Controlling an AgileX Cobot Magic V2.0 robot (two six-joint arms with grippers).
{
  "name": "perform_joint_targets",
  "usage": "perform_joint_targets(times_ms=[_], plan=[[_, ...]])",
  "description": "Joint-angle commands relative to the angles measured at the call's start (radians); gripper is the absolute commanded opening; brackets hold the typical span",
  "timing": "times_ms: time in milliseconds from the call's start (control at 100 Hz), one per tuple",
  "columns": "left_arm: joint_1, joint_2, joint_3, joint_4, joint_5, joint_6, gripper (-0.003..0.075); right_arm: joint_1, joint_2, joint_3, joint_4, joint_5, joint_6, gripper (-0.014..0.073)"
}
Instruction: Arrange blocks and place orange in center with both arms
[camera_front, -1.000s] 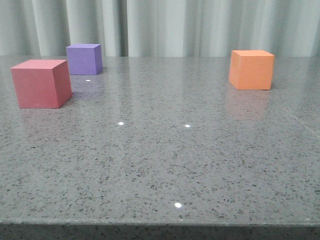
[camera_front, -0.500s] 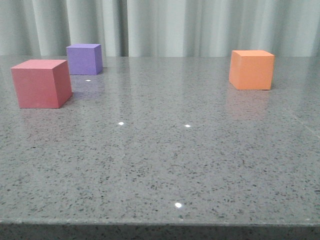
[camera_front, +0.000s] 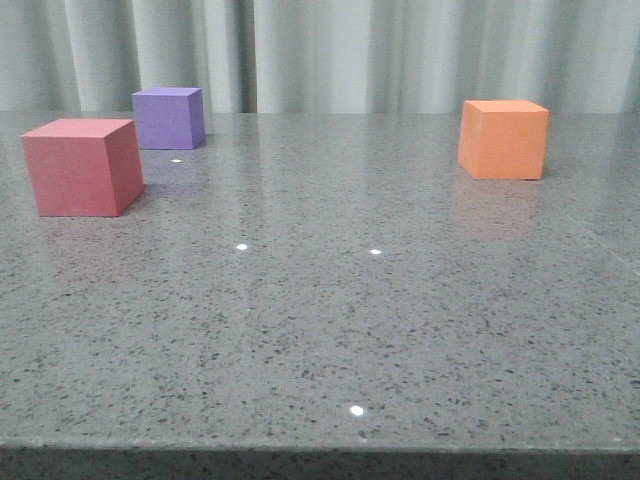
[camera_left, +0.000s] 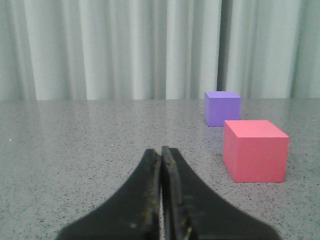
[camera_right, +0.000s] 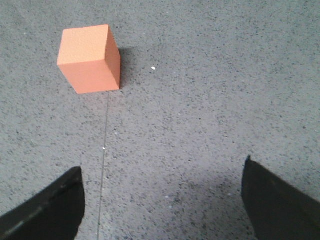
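Note:
The orange cube (camera_front: 503, 139) stands alone at the table's far right. A red-pink cube (camera_front: 83, 166) sits at the left, with a purple cube (camera_front: 168, 118) behind it and slightly to its right. Neither arm shows in the front view. In the left wrist view my left gripper (camera_left: 161, 152) is shut with nothing between its fingers, low over the table; the red-pink cube (camera_left: 255, 150) and purple cube (camera_left: 222, 107) lie ahead of it, off to one side. In the right wrist view my right gripper (camera_right: 162, 172) is wide open above bare table, the orange cube (camera_right: 90, 59) some way ahead.
The grey speckled table (camera_front: 330, 320) runs to a front edge near the camera. A thin seam line (camera_right: 104, 150) crosses the surface under the right gripper. Pale curtains (camera_front: 320, 50) hang behind the table's far edge.

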Motion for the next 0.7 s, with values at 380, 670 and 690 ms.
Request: perform_joint_targets(times_ms=[380,670,690], plan=[[0.000,-0.037,0.042,-0.001,-0.082,0.001,-0.0020,0.120,0.329,-0.219,0.047,-0.207,-0.012,0.0643],[0.000,-0.037,0.042,-0.001,-0.082,0.001,-0.0020,0.147,0.615,-0.470,0.048,-0.196,-0.012,0.0643],[0.000,-0.037,0.042,-0.001,-0.082,0.001,-0.0020,0.148,0.630,-0.480,0.047,-0.196,-0.012,0.0643]])
